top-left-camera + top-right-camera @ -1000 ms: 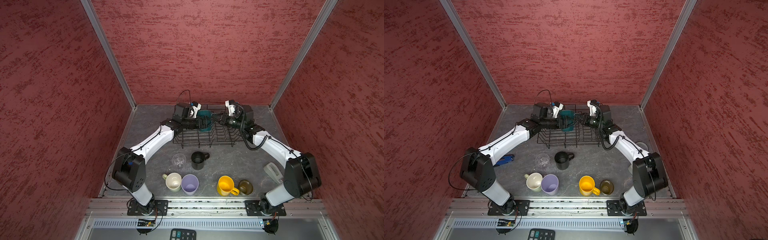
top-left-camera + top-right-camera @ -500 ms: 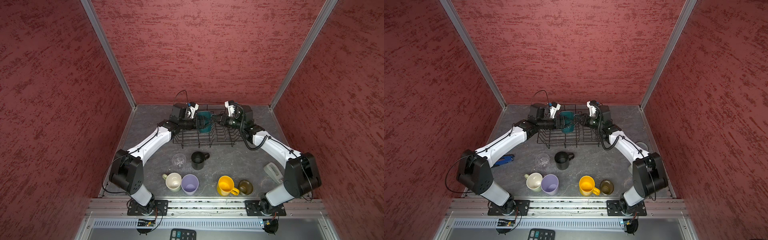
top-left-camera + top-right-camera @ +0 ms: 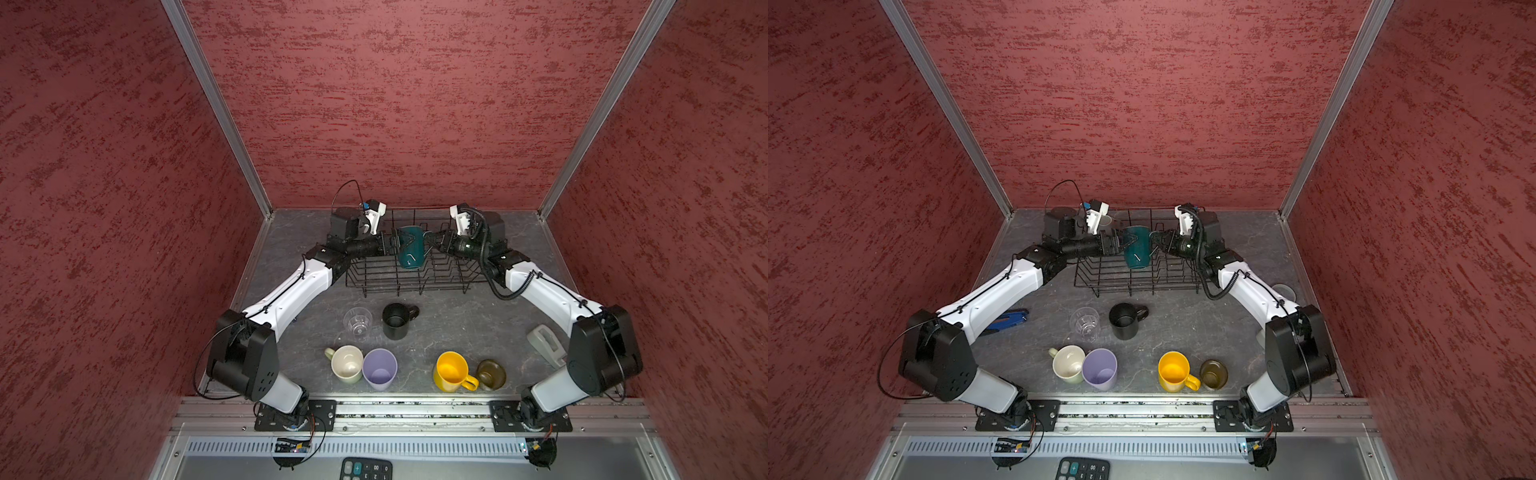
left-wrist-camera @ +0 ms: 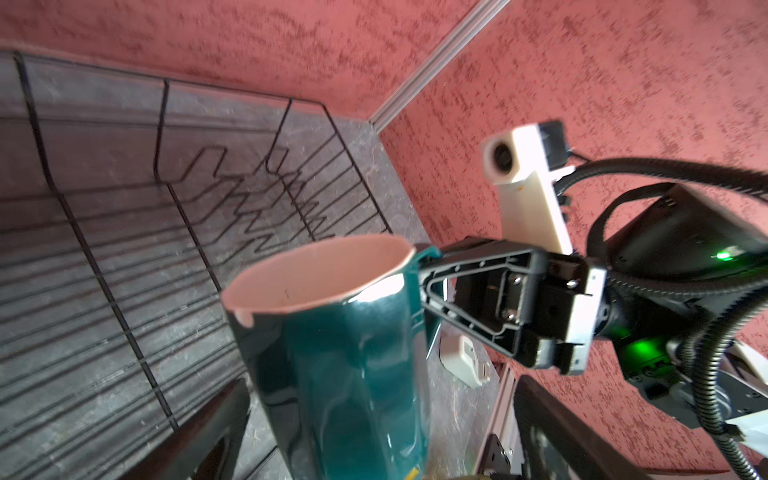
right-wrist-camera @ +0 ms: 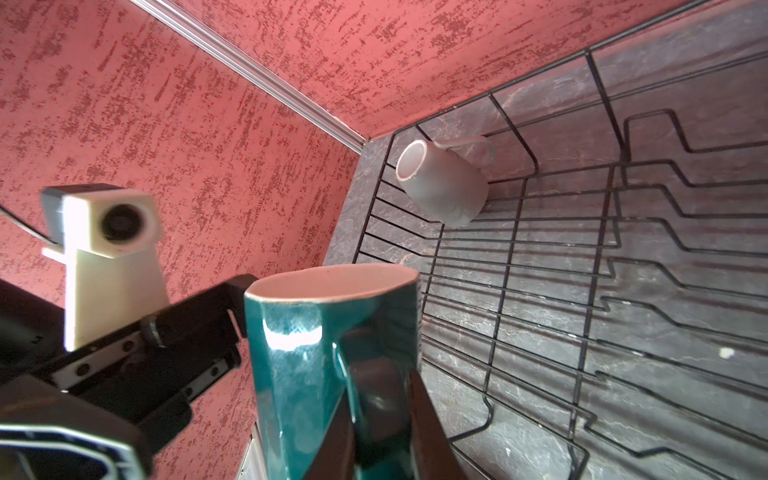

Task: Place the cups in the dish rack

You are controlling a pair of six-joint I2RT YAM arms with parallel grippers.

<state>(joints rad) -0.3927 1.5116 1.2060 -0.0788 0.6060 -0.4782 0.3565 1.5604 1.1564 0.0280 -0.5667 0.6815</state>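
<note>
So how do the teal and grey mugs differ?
The teal mug is tipped well over, gripped by its handle in the right gripper; the grey mug stands upside down, untouched, in a corner of the dish rack. The teal mug is glossy, the grey mug matte. Both have handles.

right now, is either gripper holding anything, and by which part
The right gripper pinches the teal mug by its handle; the left gripper stands open around its body.

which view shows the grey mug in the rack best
The right wrist view: the grey mug shows whole and unblocked, upside down at a corner of the dish rack. In a top view only a pale sliver of it shows behind the left arm's camera. The left wrist view doesn't show it.
</note>
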